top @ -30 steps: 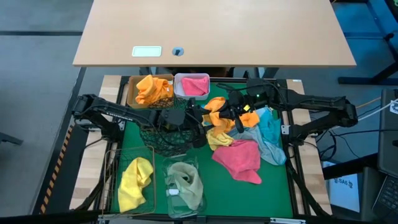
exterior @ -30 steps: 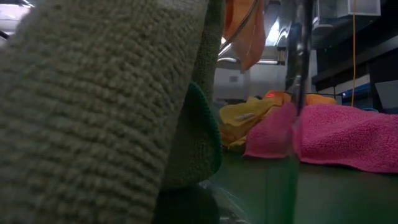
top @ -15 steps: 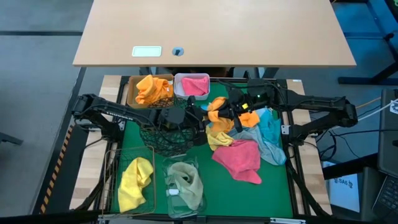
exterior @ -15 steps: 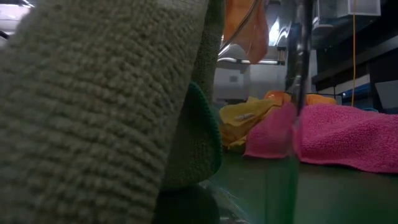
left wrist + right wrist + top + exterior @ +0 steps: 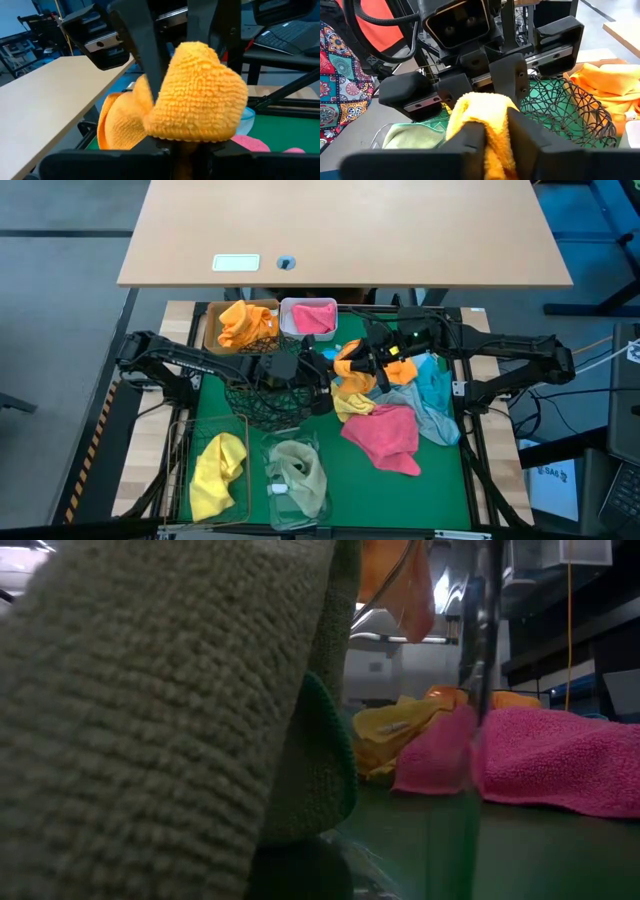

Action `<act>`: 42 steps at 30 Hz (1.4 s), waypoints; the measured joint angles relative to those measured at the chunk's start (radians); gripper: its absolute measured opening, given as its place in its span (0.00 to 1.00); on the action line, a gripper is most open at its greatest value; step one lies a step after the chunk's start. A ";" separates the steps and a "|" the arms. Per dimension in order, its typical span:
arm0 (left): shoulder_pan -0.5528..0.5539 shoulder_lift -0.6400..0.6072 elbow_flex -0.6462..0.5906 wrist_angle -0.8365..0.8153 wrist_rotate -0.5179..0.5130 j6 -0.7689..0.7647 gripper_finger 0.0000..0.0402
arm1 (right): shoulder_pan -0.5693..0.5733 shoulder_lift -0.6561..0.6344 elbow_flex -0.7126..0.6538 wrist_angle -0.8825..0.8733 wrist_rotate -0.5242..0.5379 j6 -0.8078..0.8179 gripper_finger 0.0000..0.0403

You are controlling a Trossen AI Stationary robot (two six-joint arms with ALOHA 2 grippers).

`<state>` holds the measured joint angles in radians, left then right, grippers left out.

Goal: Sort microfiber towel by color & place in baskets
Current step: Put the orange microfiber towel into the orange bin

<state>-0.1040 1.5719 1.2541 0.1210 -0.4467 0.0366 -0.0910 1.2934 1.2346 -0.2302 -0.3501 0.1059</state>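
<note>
Orange terry cloth is clamped from both ends above the middle of the green mat: the orange microfiber towel (image 5: 350,361) hangs between the left gripper (image 5: 325,367) and the right gripper (image 5: 374,360), which face each other almost nose to nose. Each wrist view shows its own dark fingers pinched on a bunched fold of the towel, with the other arm's gripper directly opposite.

Behind them, the tan rectangular box (image 5: 212,314) already holds orange towels, and the white rounded tub (image 5: 309,303) beside it holds a pink one. The round black wire-mesh bowl (image 5: 262,402) sits under the left arm; nearer the front, the rectangular wire basket (image 5: 184,448) holds a yellow towel and the clear plastic tub (image 5: 296,476) a pale olive-green one. Yellow, teal and pink towels (image 5: 385,435) lie heaped and unsorted to the right.

Judging by its sag, the towel is light, limp and grippy rather than slick; it should hold best by a gathered fold, not a single thin edge, and one gripper would likely need to let go before it can travel to the tan box.
</note>
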 joint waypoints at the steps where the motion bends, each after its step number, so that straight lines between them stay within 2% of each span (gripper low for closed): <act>1: 0.000 0.000 0.000 0.001 0.001 0.000 0.06 | 0.000 0.000 0.000 0.001 0.010 0.000 0.24; 5: 0.000 0.000 0.000 0.002 -0.002 -0.001 0.06 | 0.000 -0.003 0.008 -0.017 0.071 0.000 0.39; 8: 0.000 -0.008 0.000 0.005 0.017 -0.002 0.06 | -0.013 -0.004 0.059 -0.100 0.109 -0.008 0.46; 12: 0.001 -0.035 0.000 -0.022 0.049 -0.003 0.07 | -0.043 -0.010 0.173 -0.277 0.145 -0.008 0.50; 18: 0.010 -0.111 0.001 -0.063 0.037 -0.003 0.06 | -0.068 -0.008 0.290 -0.474 0.175 -0.008 0.50; 22: 0.034 -0.183 0.001 -0.171 0.021 -0.005 0.06 | -0.066 -0.011 0.332 -0.547 0.191 -0.009 0.50; 25: 0.059 -0.252 0.001 -0.261 -0.032 -0.005 0.06 | -0.066 -0.008 0.334 -0.571 0.190 -0.008 0.50; 33: 0.184 -0.426 0.001 -0.608 -0.150 -0.075 0.06 | -0.066 -0.003 0.334 -0.660 0.201 -0.007 0.50; 38: 0.303 -0.464 0.001 -0.866 -0.194 -0.167 0.06 | -0.066 0.002 0.334 -0.673 0.201 -0.006 0.50; 42: 0.410 -0.461 -0.014 -0.988 -0.228 -0.212 0.06 | -0.066 0.002 0.334 -0.671 0.203 -0.006 0.50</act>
<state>0.3064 1.1107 1.2404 -0.8672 -0.6745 -0.1753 -0.1574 1.2949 1.5688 -0.9012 -0.1474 0.1000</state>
